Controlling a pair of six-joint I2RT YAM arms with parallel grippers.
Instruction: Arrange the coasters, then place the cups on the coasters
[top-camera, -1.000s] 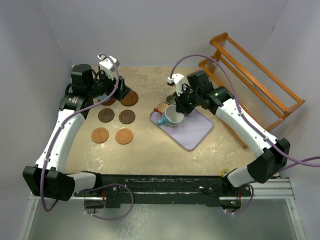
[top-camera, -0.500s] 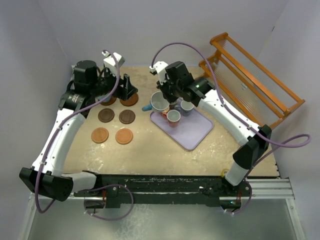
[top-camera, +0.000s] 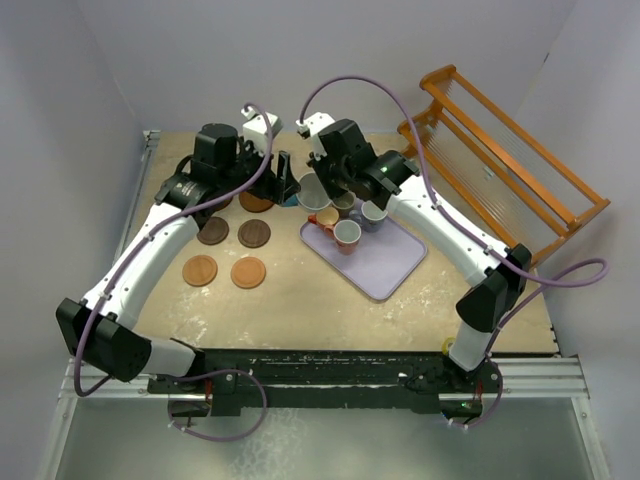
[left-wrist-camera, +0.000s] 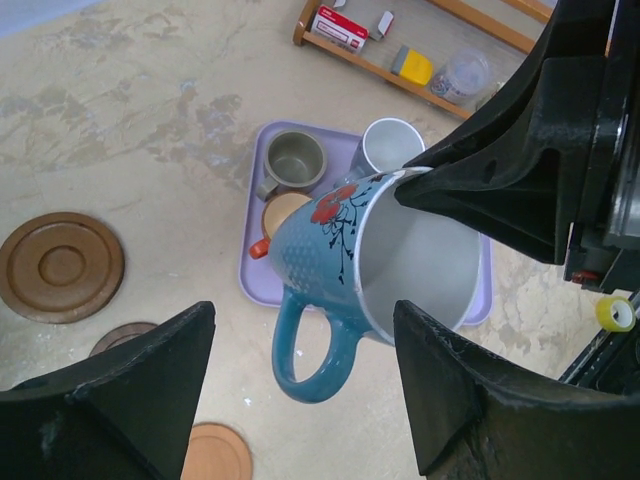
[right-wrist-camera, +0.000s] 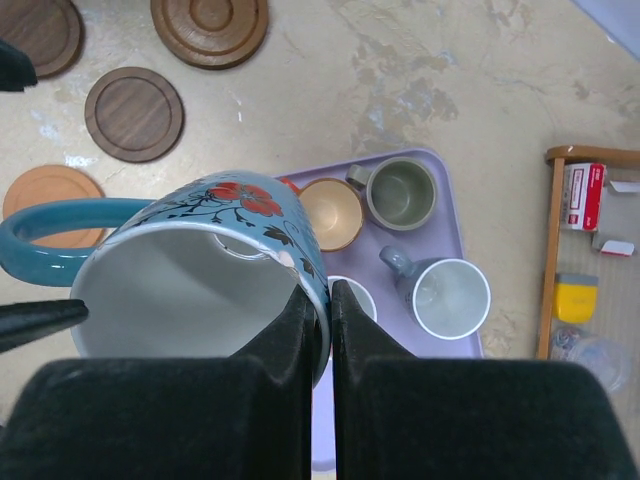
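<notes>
My right gripper (right-wrist-camera: 328, 290) is shut on the rim of a light blue flowered cup (right-wrist-camera: 200, 270), holding it tilted in the air left of the lavender tray (top-camera: 385, 265). My left gripper (left-wrist-camera: 300, 390) is open, its fingers (left-wrist-camera: 120, 400) either side of the cup's handle (left-wrist-camera: 310, 350) without touching. On the tray stand a grey-olive cup (right-wrist-camera: 400, 192), an orange cup (right-wrist-camera: 330, 212), a grey-blue cup (right-wrist-camera: 450, 295) and a pinkish-red cup (top-camera: 347, 235). Coasters lie on the table to the left: dark ones (top-camera: 212, 231) (top-camera: 254, 234) and orange-brown ones (top-camera: 200, 270) (top-camera: 248, 272); another coaster (top-camera: 257, 200) is partly under the left arm.
An orange wooden rack (top-camera: 500, 150) stands along the right side behind the tray. Both arms meet at the back middle of the table, with the right arm's cable looping above. Walls close in the left and back.
The right arm lifted the light blue cup off the tray and carried it left and back. The left arm swung right from the coasters to the cup, its jaws narrowing a little.
</notes>
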